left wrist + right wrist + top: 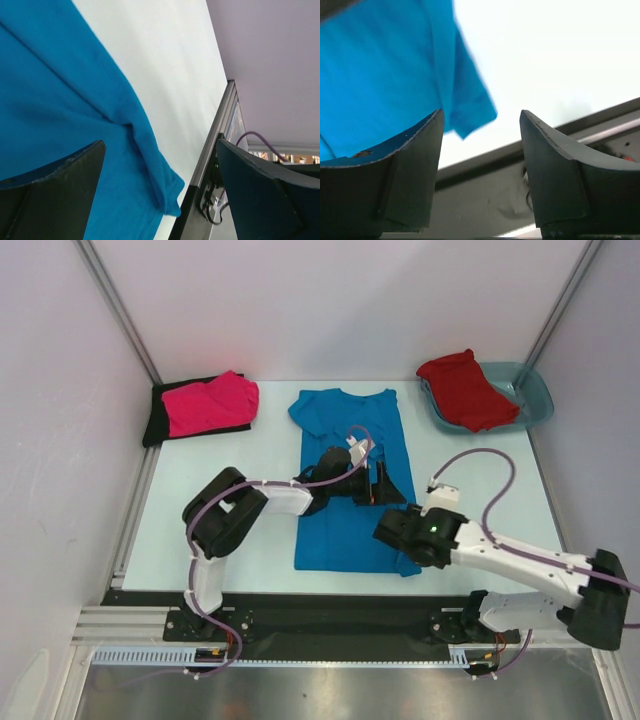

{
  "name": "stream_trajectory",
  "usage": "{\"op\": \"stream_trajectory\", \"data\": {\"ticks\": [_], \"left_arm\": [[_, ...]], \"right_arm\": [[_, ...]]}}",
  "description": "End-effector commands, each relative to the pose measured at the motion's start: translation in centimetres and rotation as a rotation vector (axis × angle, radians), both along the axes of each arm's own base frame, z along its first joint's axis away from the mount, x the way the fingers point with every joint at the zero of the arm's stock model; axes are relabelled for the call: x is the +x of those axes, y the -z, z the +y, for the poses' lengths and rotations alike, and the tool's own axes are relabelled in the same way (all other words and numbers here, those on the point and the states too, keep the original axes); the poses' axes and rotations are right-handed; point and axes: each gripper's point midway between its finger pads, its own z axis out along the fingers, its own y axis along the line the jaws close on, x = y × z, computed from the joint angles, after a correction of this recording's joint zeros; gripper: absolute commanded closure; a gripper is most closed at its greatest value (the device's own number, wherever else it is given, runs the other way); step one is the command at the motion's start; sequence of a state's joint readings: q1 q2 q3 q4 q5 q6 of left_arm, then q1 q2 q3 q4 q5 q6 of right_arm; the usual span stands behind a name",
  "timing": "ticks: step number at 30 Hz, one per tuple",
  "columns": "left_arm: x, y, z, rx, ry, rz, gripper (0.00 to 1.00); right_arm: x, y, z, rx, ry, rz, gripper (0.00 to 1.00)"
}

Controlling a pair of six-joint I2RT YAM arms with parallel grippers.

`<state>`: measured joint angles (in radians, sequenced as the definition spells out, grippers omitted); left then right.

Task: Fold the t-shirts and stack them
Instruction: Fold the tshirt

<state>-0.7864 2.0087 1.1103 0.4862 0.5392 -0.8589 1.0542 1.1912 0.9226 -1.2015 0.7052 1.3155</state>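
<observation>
The right end effector [481, 120] sits nearest, at the near right corner of the blue t-shirt [335, 530], jaws apart and empty. Just beyond, the left end effector [160, 145] gapes wide over the shirt's right edge, gripping nothing. The shirt lies flat mid-table [270, 460]. Far left, the pink t-shirt [210, 403] lies on the black t-shirt [155, 422]. Far right, the red t-shirt [465, 390] fills a teal tub [537, 400].

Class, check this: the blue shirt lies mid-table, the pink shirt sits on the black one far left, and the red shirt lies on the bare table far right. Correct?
No. The red shirt lies in the teal tub, not on the bare table; the top view shows it. The blue shirt mid-table and the pink shirt on the black shirt stand.
</observation>
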Motion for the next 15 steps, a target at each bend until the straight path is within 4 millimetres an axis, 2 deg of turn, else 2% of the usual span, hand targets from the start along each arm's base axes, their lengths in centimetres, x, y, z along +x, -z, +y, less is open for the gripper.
{"op": "stream_trajectory", "data": {"ticks": [1, 3, 4, 6, 12, 15], "left_arm": [[1.1, -1.9, -1.0, -0.013, 0.012, -0.085, 0.0], [1.1, -2.4, -1.8, -0.053, 0.03, -0.067, 0.0], [1.0, -1.5, -2.0, -0.05, 0.035, -0.042, 0.0], [1.4, -1.1, -2.1, -0.044, 0.024, -0.03, 0.0], [1.8, 0.6, -2.6, -0.005, 0.03, 0.015, 0.0], [2.0, 1.3, -2.1, 0.043, 0.013, 0.018, 0.0]], "right_arm": [[2.3, -3.3, -3.3, -0.041, 0.098, -0.176, 0.36], [3.3, -3.5, -3.4, -0.02, 0.088, -0.183, 0.38], [3.6, -3.5, -3.2, -0.016, 0.075, -0.183, 0.41], [4.6, -3.5, -2.4, 0.006, 0.033, -0.196, 0.42], [6.7, -4.0, -0.9, -0.004, -0.035, -0.214, 0.42], [7.4, -4.2, -0.3, -0.015, -0.048, -0.213, 0.42]]}}
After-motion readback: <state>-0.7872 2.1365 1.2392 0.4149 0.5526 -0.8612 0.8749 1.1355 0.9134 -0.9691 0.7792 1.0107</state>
